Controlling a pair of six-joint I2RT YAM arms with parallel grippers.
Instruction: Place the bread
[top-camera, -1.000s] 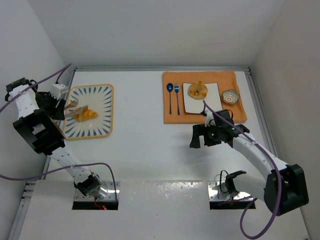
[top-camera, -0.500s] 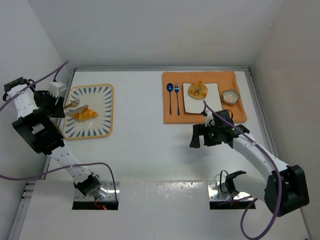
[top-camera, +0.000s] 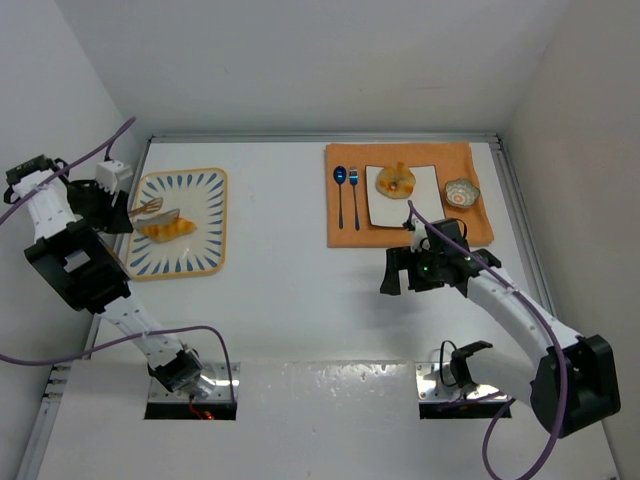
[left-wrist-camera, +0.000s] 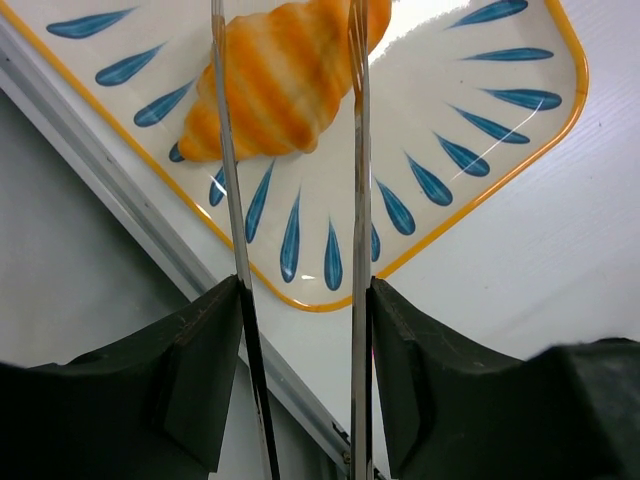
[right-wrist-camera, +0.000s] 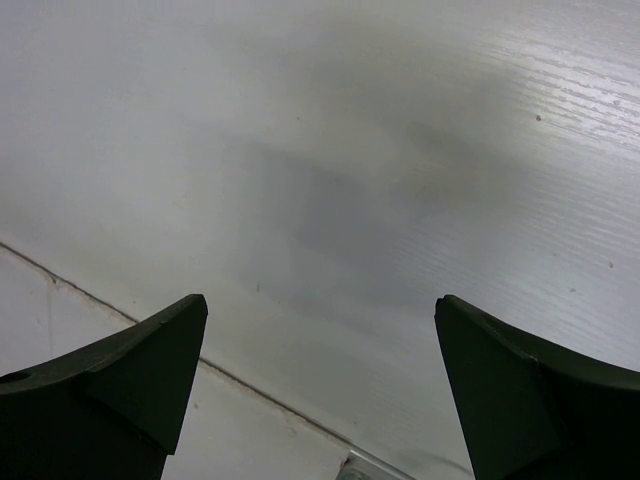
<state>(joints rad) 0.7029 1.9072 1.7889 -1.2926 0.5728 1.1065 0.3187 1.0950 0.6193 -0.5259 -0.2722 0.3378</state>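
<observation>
White table (top-camera: 290, 220), white walls on 3 sides.

Count: 2 arms, 1 tray (top-camera: 205, 190), 1 bread (left-wrist-camera: 280, 80), 1 tongs (left-wrist-camera: 358, 200), 1 orange mat (top-camera: 345, 235), 1 plate (top-camera: 428, 180), 1 pastry (top-camera: 397, 181), 1 spoon (top-camera: 340, 195), 1 fork (top-camera: 354, 195), 1 bowl (top-camera: 461, 193).

Left gripper (left-wrist-camera: 305, 290): clamped on tongs, one thin blade along the inside of each finger. Bread sits at the far end of the blades, well fwd of the fingertips. Left blade crosses the bread's surface; right blade runs along its edge. Cannot tell whether the blades pinch it. Top view shows the gripper at the tray's left edge, tongs pointing right.

Bread position: on tray, left half, near table's left side.

Right gripper (right-wrist-camera: 320, 310): fingers spread wide, nothing between them, over bare table in front of the mat. Well apart from bread.

Containers:
- Tray: blue-dash pattern, orange rim; holds bread only.
- Mat: carries spoon and fork side by side at left, plate at centre, bowl at right.
- Plate: white, square; holds pastry on its far part.
- Bowl: contents too small to tell.
</observation>
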